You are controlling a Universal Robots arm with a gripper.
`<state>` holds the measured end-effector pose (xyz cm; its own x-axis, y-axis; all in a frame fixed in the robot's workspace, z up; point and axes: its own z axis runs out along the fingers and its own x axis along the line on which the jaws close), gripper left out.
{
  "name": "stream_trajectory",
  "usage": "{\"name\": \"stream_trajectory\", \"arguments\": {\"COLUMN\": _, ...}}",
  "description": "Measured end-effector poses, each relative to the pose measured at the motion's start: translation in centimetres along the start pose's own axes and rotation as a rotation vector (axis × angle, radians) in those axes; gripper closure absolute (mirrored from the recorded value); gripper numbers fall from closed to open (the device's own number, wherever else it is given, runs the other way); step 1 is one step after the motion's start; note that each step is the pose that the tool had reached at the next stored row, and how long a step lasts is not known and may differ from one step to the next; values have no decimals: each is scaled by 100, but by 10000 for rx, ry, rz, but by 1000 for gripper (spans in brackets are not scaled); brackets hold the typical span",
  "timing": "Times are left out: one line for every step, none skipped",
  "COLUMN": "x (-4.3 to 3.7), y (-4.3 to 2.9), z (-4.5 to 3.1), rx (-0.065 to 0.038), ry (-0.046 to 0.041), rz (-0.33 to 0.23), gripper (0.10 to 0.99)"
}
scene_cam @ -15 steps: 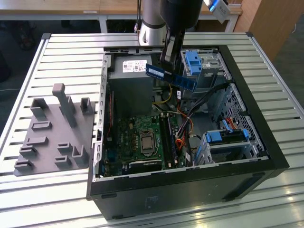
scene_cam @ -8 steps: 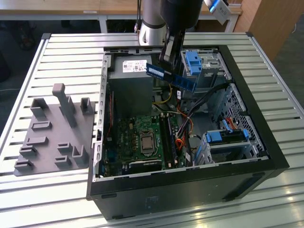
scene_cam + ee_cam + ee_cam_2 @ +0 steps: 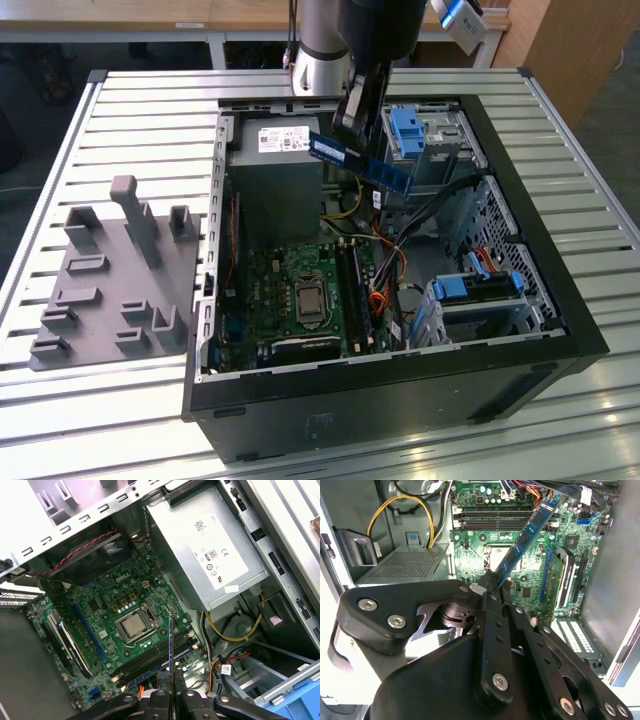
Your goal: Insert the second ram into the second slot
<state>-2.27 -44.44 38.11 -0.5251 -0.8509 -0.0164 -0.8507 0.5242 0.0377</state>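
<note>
On the exterior view's left, a gray holder plate [image 3: 110,285] with upright pegs lies on the slatted metal table [image 3: 60,400]. Just beside it stands the open computer case [image 3: 400,400].

Deep inside the case I see the green motherboard [image 3: 285,285], with the processor socket [image 3: 308,298] in its middle. The long memory slots [image 3: 358,290] are just beside the socket, toward the exterior view's right. The gray power supply [image 3: 275,150] sits at the far end of the case.

Over it the robot arm [image 3: 325,45] comes down. Its gripper [image 3: 350,122] is clamped on one end of the second ram [image 3: 362,162]. This dark-blue stick is in the air, tilted, above the inside of the case. It is near the power supply and well apart from the slots. In the second wrist view it points out from the pincer over the motherboard, touching nothing else.

Further to the exterior view's right are a far light-blue drive bracket [image 3: 408,132] and a near light-blue drive bracket [image 3: 478,288].
</note>
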Motion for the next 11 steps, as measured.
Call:
{"name": "stream_trajectory", "arguments": {"x": 0, "y": 0, "z": 0, "rx": 1, "ry": -2, "rz": 53, "gripper": 949}}
{"name": "stream_trajectory", "arguments": {"x": 0, "y": 0, "z": 0, "rx": 1, "ry": -4, "rz": 111, "gripper": 949}}
{"name": "stream_trajectory", "arguments": {"x": 0, "y": 0, "z": 0, "rx": 3, "ry": -7, "rz": 171, "gripper": 949}}
{"name": "stream_trajectory", "arguments": {"x": 0, "y": 0, "z": 0, "rx": 4, "ry": -8, "rz": 235, "gripper": 949}}
{"name": "stream_trajectory", "arguments": {"x": 0, "y": 0, "z": 0, "rx": 4, "ry": -12, "rz": 294, "gripper": 949}}
{"name": "stream_trajectory", "arguments": {"x": 0, "y": 0, "z": 0, "rx": 6, "ry": -13, "rz": 350, "gripper": 949}}
{"name": "stream_trajectory", "arguments": {"x": 0, "y": 0, "z": 0, "rx": 6, "ry": -16, "rz": 407, "gripper": 949}}
{"name": "stream_trajectory", "arguments": {"x": 0, "y": 0, "z": 0, "rx": 8, "ry": -17, "rz": 469, "gripper": 949}}
{"name": "stream_trajectory", "arguments": {"x": 0, "y": 0, "z": 0, "rx": 9, "ry": -20, "rz": 537, "gripper": 949}}
{"name": "stream_trajectory", "arguments": {"x": 0, "y": 0, "z": 0, "rx": 10, "ry": -22, "rz": 605, "gripper": 949}}
{"name": "stream_trajectory", "arguments": {"x": 0, "y": 0, "z": 0, "rx": 11, "ry": -24, "rz": 676, "gripper": 949}}
